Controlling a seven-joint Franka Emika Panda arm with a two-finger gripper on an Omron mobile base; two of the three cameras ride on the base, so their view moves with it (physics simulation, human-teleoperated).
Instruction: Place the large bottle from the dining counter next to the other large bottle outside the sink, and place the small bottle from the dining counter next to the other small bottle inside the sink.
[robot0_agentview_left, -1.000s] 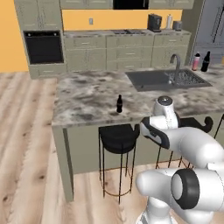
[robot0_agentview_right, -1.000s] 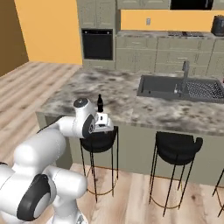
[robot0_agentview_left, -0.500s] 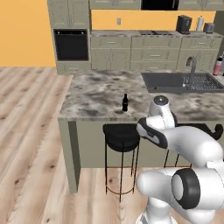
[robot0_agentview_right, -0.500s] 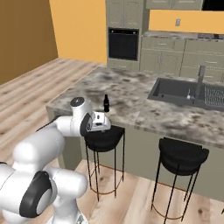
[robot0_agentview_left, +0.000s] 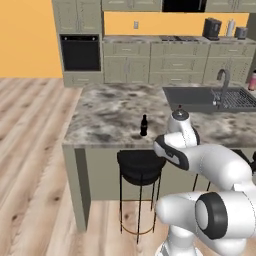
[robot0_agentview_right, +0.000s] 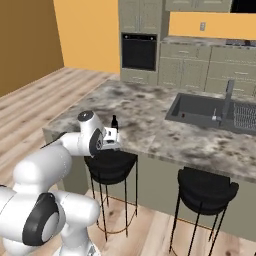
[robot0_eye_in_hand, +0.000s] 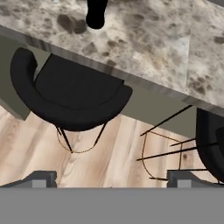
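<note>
A long grey-brown speckled marble dining counter (robot0_agentview_left: 115, 117) on an olive-grey base crosses the middle of the left base view. A small dark bottle (robot0_agentview_left: 144, 125) stands upright on it near the front edge, centre frame. A dark sink (robot0_agentview_left: 200, 97) is set into the slab at right. Below, on the pale wood floor (robot0_agentview_left: 35, 165), a black stool (robot0_agentview_left: 141, 167) stands under the counter's edge.

Orange-yellow painted wall (robot0_agentview_left: 25, 40) at back & left. Light wood plank floor (robot0_agentview_left: 30, 150). Olive-grey cabinet run (robot0_agentview_left: 150, 62) along back wall w/ black built-in oven (robot0_agentview_left: 79, 52). Small dark appliances (robot0_agentview_left: 212, 28) on the back worktop. Two black round-seat bar stools on thin metal legs (robot0_agentview_right: 111, 167) (robot0_agentview_right: 206, 187), tucked under the overhang.
</note>
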